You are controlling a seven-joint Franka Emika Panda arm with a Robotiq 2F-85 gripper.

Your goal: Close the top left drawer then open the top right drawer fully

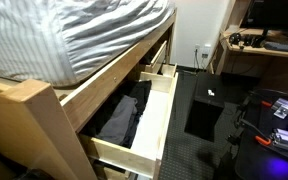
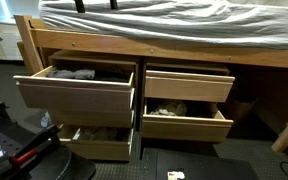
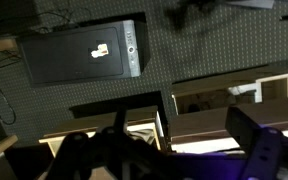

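Note:
A wooden bed frame holds two columns of drawers. In an exterior view the top left drawer [image 2: 74,95] is pulled far out, with grey clothes inside. The top right drawer [image 2: 189,85] is nearly in, with only a dark gap above its front. My gripper [image 3: 169,160] shows in the wrist view, as two dark fingers spread wide apart with nothing between them. It hangs higher than the drawer fronts [image 3: 219,95] and touches none of them. The gripper is in view in the first exterior view.
The bottom right drawer [image 2: 184,122] and bottom left drawer [image 2: 99,142] are also pulled out. Seen from the side, an open drawer [image 1: 154,115] juts into the aisle. A flat black box [image 1: 206,105] [image 3: 84,55] lies on the dark floor. A desk [image 1: 259,50] stands behind.

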